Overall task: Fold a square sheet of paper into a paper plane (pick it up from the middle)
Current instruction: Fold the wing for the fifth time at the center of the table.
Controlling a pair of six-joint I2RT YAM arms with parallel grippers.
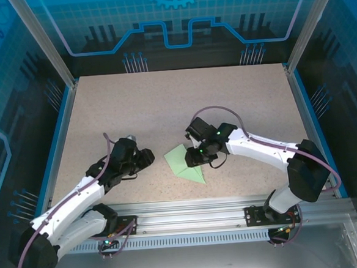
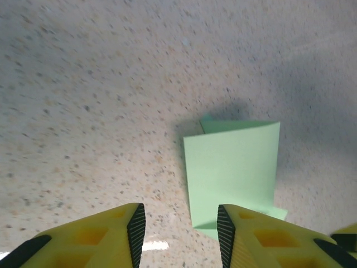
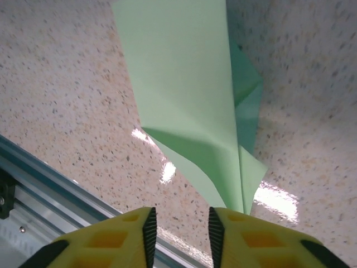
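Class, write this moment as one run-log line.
green paper: partly folded, pointed, on table | left claw: open, empty, beside paper | right claw: open, empty, near paper's point

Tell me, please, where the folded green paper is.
Top view: the folded green paper lies front-centre on the table, between the left gripper and the right gripper, closer to the right.

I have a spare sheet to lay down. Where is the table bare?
The far half of the table, from the back wall to the arms, is bare, as are strips along both side rails. The near centre is crowded: the paper lies there, left end effector beside it, right end effector over it.
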